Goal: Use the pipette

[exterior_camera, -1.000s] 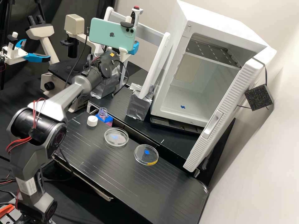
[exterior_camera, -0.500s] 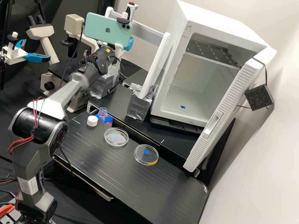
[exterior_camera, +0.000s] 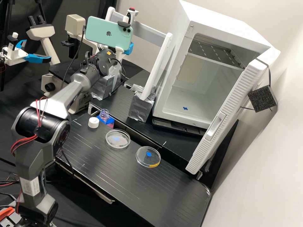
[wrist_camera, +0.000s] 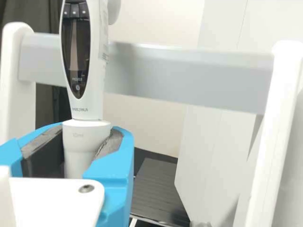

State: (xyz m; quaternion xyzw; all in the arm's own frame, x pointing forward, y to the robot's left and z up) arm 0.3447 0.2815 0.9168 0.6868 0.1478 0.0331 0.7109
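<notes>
Blue-fingered at the gripper point(wrist_camera: 86, 142), pinching the pipette point(wrist_camera: 87, 99) near-upright by its lower body, before the rack point(wrist_camera: 156, 71). Just shifted sideways, then dipped slightly, pipette included: probably carrying it free, with the open bottle point(exterior_camera: 104, 114) likely next.

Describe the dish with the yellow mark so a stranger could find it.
Start at the open white cabinet, then the black bench before it. There, the dish nearer the cabinet's door has a yellow rim mark; the other dish has none.
</notes>
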